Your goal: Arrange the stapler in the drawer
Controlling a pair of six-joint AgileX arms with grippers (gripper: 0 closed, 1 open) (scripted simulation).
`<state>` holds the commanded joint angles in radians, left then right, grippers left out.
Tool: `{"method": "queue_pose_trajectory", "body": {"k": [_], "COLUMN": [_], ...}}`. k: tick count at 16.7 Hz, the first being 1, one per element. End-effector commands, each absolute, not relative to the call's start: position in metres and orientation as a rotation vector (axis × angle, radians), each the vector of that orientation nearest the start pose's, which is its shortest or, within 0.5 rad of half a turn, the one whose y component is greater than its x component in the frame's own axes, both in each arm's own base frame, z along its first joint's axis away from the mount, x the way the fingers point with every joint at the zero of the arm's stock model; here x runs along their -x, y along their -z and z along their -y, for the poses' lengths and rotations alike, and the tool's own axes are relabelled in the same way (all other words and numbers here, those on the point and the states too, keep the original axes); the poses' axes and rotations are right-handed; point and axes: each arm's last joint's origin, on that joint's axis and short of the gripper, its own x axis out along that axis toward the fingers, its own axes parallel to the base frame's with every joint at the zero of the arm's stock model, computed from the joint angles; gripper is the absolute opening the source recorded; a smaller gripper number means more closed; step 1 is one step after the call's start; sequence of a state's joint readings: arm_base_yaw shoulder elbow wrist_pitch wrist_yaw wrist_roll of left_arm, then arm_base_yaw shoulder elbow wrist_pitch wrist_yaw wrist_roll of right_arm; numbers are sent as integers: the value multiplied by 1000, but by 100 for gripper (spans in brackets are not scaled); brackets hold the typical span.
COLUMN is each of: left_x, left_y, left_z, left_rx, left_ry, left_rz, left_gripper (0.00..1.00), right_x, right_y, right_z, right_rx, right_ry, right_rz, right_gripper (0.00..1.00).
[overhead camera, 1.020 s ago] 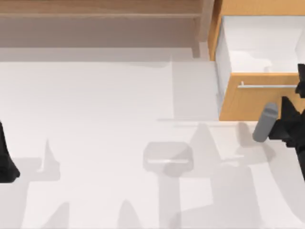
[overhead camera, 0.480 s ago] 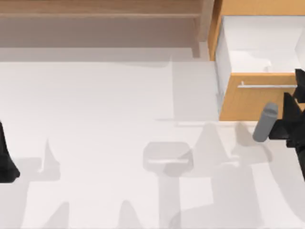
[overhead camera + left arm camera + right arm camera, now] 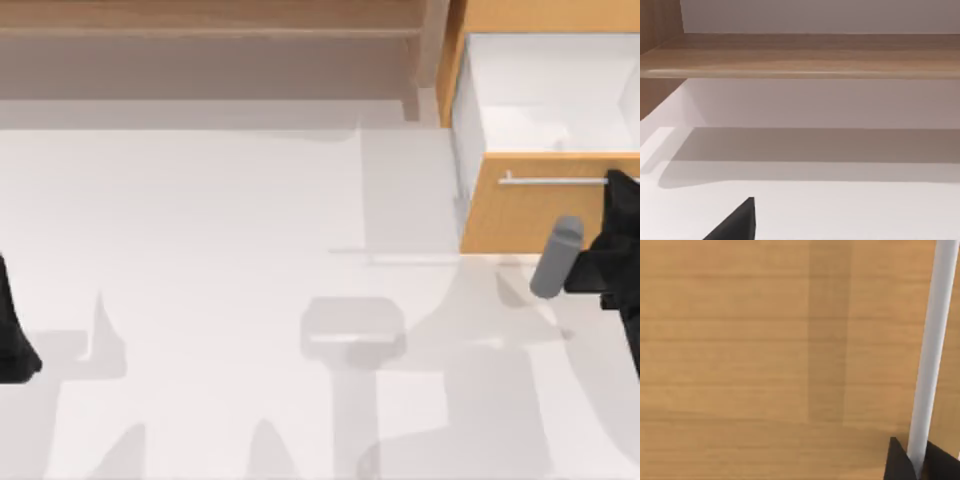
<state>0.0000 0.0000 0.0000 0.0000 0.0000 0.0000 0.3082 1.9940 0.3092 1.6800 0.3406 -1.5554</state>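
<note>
Over on the right side of the worktop (image 3: 200, 230), your right gripper (image 3: 622, 190) sits at the drawer (image 3: 520, 215), part-way along its thin silver handle (image 3: 555, 181). Look at the right wrist view: the two dark fingers (image 3: 900, 462) sit on either side of the handle (image 3: 932, 350), one on each flank with the bar running between them, against the orange-tan wood of the drawer front (image 3: 765, 340). So the fingers are pinching the handle. You can see the drawer already standing pulled out, its white interior (image 3: 545, 90) open to the camera above.

Down the middle of the worktop, nearer to you, the pale bar inside a grey square shadow patch (image 3: 352, 318) is only a gap in the shadow; no stapler can be seen on the worktop.

Your left gripper (image 3: 15, 345) is parked at the far left edge, low and near. Whether its fingers are spread or pressed together, you cannot tell. The paler brown shelf unit (image 3: 210, 40) runs along the far side, and the left wrist view looks at its shelf board (image 3: 800, 55).
</note>
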Motion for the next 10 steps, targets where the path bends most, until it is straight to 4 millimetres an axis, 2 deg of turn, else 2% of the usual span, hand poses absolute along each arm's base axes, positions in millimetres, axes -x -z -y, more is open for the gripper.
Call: {"method": "queue_pose_trajectory", "body": {"k": [10], "left_x": [-106], "left_y": [-160], "left_z": [1], "left_rx": [0], "left_ry": [0], "left_rz": [0], "left_gripper": [100], "right_x": [-256], "right_y": [-89], "right_z": [-71], "right_rx": [1569], "right_ry": [7], "right_rz": [-12], "right_gripper": [0]}}
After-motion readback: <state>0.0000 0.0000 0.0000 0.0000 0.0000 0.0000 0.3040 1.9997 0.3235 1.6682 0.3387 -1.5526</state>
